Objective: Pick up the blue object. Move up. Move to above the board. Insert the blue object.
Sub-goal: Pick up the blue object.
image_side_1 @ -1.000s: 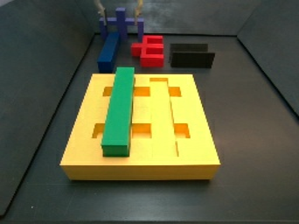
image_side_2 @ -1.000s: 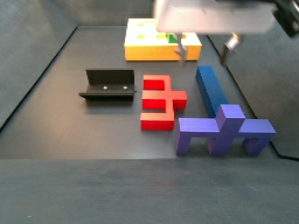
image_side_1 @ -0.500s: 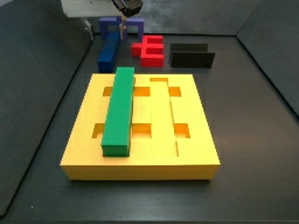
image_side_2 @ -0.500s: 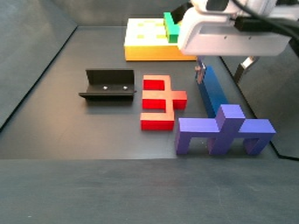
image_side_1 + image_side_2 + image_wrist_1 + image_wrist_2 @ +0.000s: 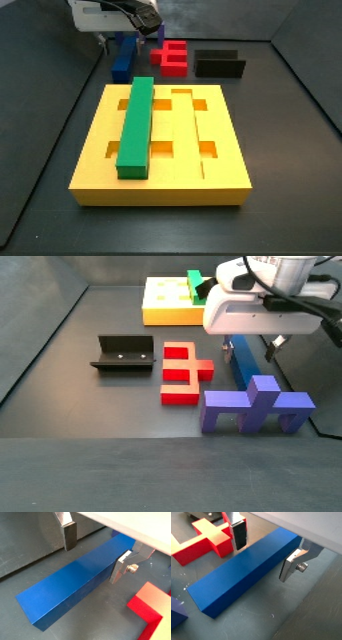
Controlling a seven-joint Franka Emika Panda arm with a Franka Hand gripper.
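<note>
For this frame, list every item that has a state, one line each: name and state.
gripper: open, fingers either side of the blue object, low over it
blue object: lying flat on the floor, not gripped
board: flat on the floor, one groove filled
green bar: seated lengthwise in the board
red piece: lying on the floor
purplish-blue pronged piece: standing on the floor
fixture: empty

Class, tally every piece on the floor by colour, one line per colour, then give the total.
Blue: 1, long dark blue bar between open end effector fingers
Purplish-blue: 1, pronged piece
Red: 1, block
Green: 1, bar
Yellow: 1, grooved board
Black: 1, fixture
Total: 6
</note>
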